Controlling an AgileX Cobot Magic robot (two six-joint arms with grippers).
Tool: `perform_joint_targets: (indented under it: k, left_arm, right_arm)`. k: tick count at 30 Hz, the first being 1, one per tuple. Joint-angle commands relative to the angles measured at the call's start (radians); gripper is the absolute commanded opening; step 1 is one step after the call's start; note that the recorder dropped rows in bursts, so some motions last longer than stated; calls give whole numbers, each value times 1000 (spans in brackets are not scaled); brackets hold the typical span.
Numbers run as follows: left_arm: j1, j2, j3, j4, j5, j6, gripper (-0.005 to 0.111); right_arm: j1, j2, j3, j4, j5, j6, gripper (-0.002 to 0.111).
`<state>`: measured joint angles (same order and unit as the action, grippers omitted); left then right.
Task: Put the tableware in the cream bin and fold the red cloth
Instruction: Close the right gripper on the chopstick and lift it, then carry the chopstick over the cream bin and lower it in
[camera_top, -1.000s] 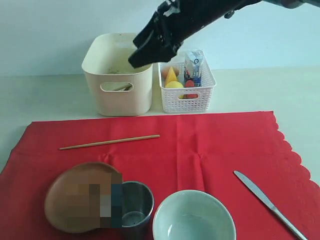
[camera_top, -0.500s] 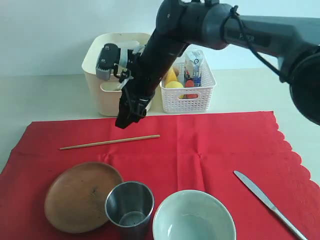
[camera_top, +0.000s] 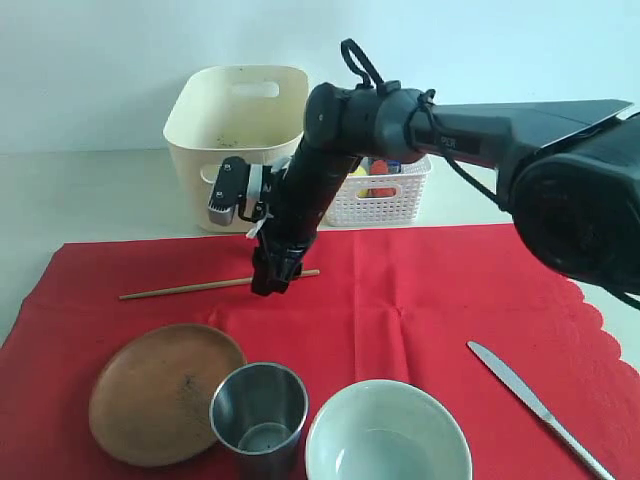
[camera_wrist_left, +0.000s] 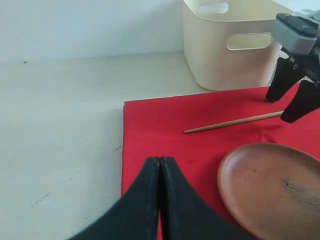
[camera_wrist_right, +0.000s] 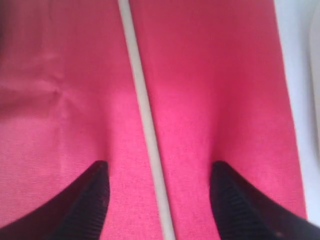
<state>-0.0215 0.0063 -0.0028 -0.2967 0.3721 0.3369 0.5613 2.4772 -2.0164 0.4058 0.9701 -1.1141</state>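
At the left, the left gripper (camera_wrist_left: 160, 167) is closed on nothing, and the chopstick (camera_top: 215, 286), light, stiff and likely to roll, lies flat on the red cloth (camera_top: 430, 290) between the spread, empty jaws of the right gripper (camera_top: 273, 287), best pinched near this end.

No words, numbers or brand names can be read in any view. A small pale marking sits on the dark casing of the right arm (camera_top: 470, 132), too small to make out. In the white lattice basket (camera_top: 400, 197) just beside the cream bin (camera_top: 235, 125), coloured packaging is mostly hidden behind that arm, and its print is illegible.
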Motion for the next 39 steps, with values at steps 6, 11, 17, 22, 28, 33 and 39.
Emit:
perform_joint_targets:
  k: [6,11,17,22,28,33,39]
  left_arm:
    - [3,-6,3,-2,-4,-2,0]
    - [3,-6,3,-2,-4,-2,0]
    - [3,-6,3,-2,-4,-2,0]
    - [3,-6,3,-2,-4,-2,0]
    - [3,-6,3,-2,-4,-2,0]
    - [3,-6,3,-2,-4,-2,0]
    - [3,-6,3,-2,-4,-2,0]
  right_arm:
    - [2,30,-5,-86,-84,100,14]
    - [2,-1,-5,-91,-86,136,0]
    - [2,-100,-5,-24,-70,177,0]
    - [1,-233,-5,167,-16,92,0]
    - [-110,-333,-5,676,1,-165,0]
    - [-232,-275,-3,1058,132,-431,0]
    - [-270,-178,-3,1246,251,-702,0]
